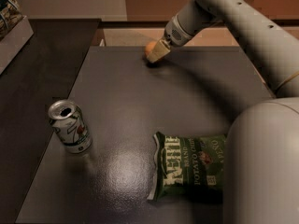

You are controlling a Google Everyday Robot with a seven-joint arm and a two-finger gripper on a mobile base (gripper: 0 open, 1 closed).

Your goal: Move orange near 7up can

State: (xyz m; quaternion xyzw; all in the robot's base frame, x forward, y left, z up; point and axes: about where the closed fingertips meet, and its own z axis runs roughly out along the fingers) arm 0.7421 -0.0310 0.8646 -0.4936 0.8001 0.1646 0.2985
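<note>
The orange (149, 47) sits at the far edge of the dark table (126, 101), near the middle. Only its left part shows, because my gripper (157, 53) is right against it and covers the rest. The arm reaches in from the upper right. The 7up can (70, 126) stands upright at the table's left side, well toward the front and far from the orange. It has an open silver top and white and green sides with a red spot.
A green potato chip bag (189, 167) lies flat at the front right of the table. My large pale arm housing (261, 167) fills the lower right corner. A lower dark counter (42, 55) and a box (11, 17) are at the left.
</note>
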